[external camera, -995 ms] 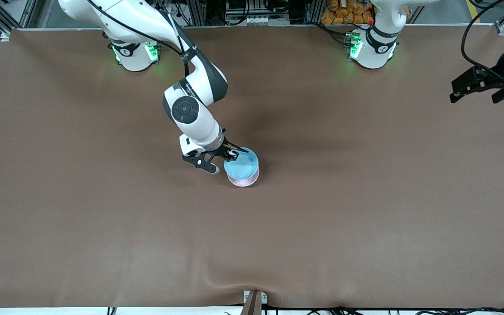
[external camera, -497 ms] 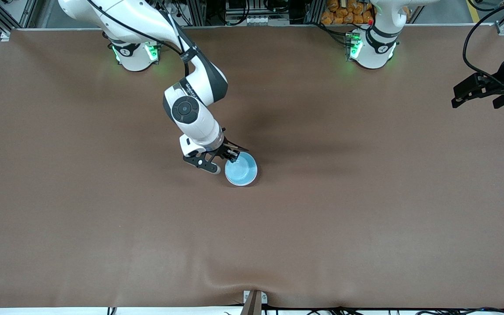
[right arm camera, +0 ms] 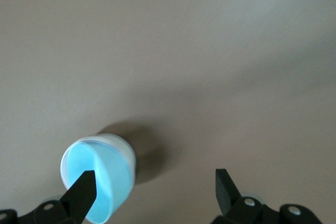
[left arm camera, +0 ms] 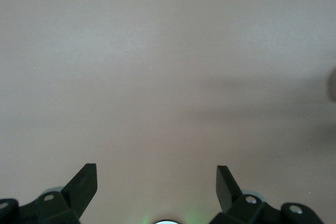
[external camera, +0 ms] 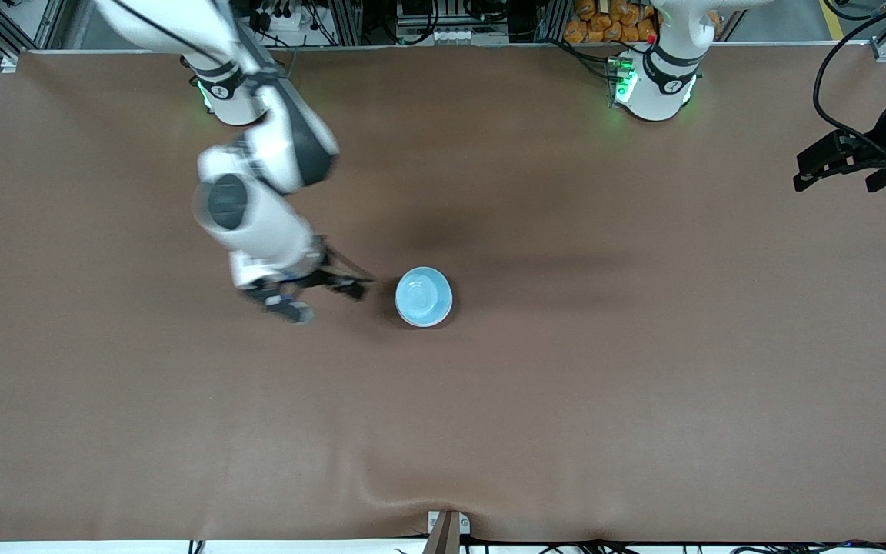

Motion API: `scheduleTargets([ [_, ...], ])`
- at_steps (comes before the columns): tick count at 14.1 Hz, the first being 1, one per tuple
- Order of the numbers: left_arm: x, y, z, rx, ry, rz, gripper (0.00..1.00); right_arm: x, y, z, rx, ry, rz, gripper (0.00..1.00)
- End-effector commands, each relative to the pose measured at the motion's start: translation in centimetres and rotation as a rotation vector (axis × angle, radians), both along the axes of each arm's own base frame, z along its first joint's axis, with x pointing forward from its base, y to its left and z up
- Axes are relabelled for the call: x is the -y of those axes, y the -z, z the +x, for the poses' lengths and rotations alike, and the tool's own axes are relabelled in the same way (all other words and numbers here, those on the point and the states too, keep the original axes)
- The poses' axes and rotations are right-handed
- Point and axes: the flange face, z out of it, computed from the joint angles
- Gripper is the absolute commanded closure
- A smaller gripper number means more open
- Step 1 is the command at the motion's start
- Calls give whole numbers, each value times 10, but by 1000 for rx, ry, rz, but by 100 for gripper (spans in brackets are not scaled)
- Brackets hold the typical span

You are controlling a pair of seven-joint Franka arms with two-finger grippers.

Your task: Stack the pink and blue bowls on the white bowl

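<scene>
Fingers on your right gripper (external camera: 347, 283) and your waiting left gripper (external camera: 835, 161) are spread, both empty, the right one beside the blue bowl (external camera: 424, 296) topping the stack.

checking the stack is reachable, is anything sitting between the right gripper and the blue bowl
Nothing visible. The right gripper is open, toward the right arm's end of the table from the blue bowl, with only bare brown table between them. The left gripper waits open near the left arm's end.
</scene>
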Motion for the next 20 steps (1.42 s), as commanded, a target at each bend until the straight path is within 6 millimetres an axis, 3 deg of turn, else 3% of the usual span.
scheduleTargets([
  [1, 2, 1, 0, -4, -21, 6, 0, 89, -38, 10, 12, -65, 12, 0],
  [3, 2, 1, 0, -4, -17, 9, 0, 150, -66, 9, 14, -142, 7, 0],
  [5, 2, 2, 1, -7, -11, 18, 0, 190, -110, -2, 58, -194, -11, 0],
  [8, 0, 3, 2, -10, 3, 18, 0, 211, -165, -12, 83, -276, -66, 0],
  [10, 0, 1, 2, -4, 10, 19, 0, 218, -220, -11, 83, -323, -98, 0],
  [13, 1, 1, 5, -4, 12, 17, 0, 234, -235, -20, 39, -405, -141, 0],
  [16, 2, 0, 3, -8, 13, 16, 0, 279, -259, -34, -10, -436, -127, 0],
  [18, 3, 0, 3, -10, 15, 15, 0, 306, -264, -38, -8, -466, -123, 0],
  [20, 6, 2, 4, -12, 22, 3, 0, 313, -264, -38, -6, -477, -116, 0],
])
